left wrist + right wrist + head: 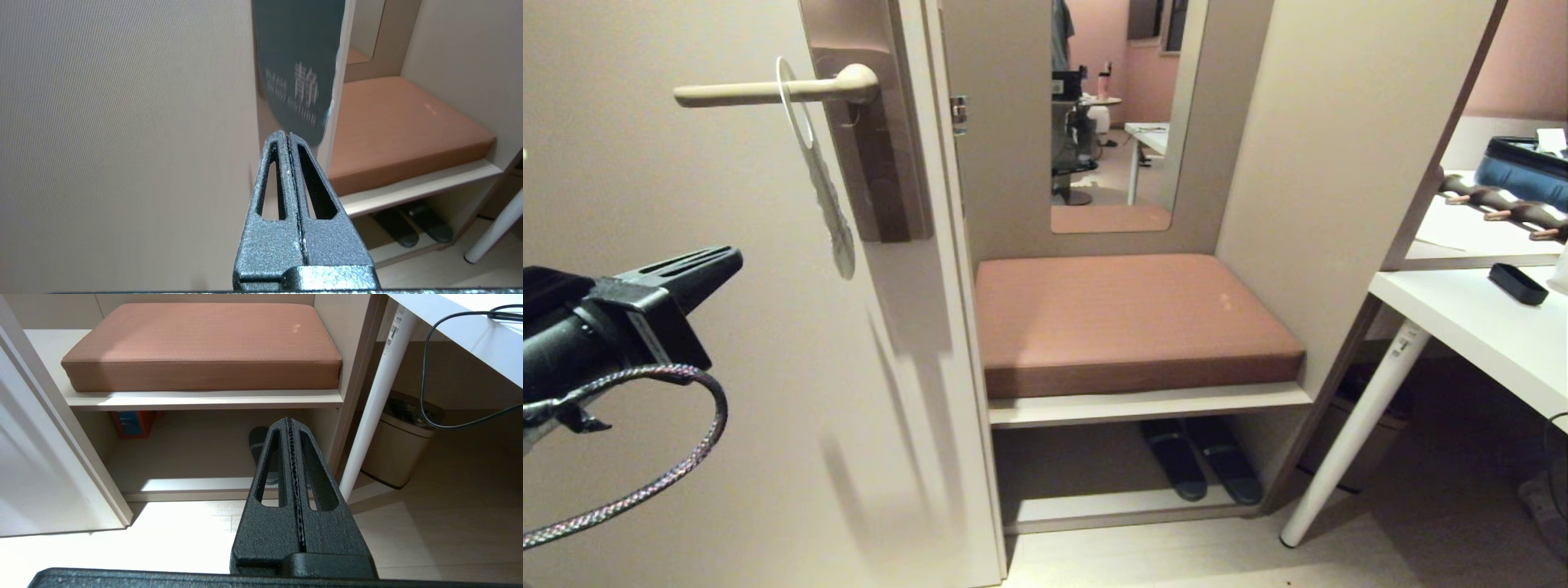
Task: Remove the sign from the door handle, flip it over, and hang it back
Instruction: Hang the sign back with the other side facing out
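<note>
The sign (822,181) hangs by its round hole on the cream door handle (737,93) and is seen edge-on against the door. In the left wrist view its blue-grey "DO NOT DISTURB" face (297,65) points toward my camera. My left gripper (734,260) is at the left, lower than the handle and level with the sign's bottom end, a short way off it. It (287,134) is shut with nothing between its fingers. My right gripper (291,420) is shut and empty, held up in front of the bench.
The brown backplate (882,155) sits at the door's edge. Right of the door is a bench with a brown cushion (1127,318) and dark slippers (1205,465) beneath it. A white desk (1478,327) with a slanted leg (1356,433) and a bin (398,453) stand further right.
</note>
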{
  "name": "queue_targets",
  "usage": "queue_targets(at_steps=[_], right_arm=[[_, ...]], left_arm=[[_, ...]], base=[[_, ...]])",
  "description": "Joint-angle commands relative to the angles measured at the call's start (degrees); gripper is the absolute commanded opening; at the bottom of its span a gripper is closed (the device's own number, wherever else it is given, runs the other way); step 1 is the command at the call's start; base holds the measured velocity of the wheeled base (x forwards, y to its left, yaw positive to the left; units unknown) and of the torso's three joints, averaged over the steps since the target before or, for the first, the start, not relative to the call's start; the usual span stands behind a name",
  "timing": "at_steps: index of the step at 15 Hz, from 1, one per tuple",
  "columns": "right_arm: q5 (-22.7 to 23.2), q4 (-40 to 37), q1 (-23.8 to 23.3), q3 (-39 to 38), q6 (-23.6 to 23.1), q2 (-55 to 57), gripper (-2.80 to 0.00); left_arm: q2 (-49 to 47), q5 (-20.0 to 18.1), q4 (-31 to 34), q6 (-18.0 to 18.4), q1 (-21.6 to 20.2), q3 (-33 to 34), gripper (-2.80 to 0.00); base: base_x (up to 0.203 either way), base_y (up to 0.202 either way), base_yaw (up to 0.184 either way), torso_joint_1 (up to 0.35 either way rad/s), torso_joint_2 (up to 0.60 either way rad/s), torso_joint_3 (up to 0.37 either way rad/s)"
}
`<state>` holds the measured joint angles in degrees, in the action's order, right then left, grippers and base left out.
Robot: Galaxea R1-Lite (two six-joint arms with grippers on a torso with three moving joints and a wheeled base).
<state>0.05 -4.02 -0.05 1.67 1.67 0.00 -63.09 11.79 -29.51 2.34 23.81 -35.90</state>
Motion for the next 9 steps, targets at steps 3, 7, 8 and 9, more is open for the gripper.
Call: queue_targets(at_steps=[3,7,8,9], right_arm=[[0.03,-0.02,0.00,0.00,0.00,0.00,-2.80],[0.03,-0.02,0.01,0.00,0.00,0.00,-2.80],[0.03,-0.02,0.05,0.00,0.00,0.00,-2.80],[0.03,-0.02,-0.01,0.00,0.00,0.00,-2.80]], left_arm=[[-8.72,0.08,-0.28,0.05,-0.08,-8.62,-2.80],[-14.59,0.08,-0.37,0.19,-0.08,-14.85,-2.80],[-15.44,0.08,-0.37,0.21,-0.08,-15.40,-2.80],[-16.07,0.08,-0.37,0.21,-0.08,-15.68,-2.80]], base=[[0.000,0.000,0.000,0.000,0.00,0.000],[0.000,0.000,0.000,0.000,0.00,0.000],[0.000,0.000,0.000,0.000,0.00,0.000],[0.000,0.000,0.000,0.000,0.00,0.000]])
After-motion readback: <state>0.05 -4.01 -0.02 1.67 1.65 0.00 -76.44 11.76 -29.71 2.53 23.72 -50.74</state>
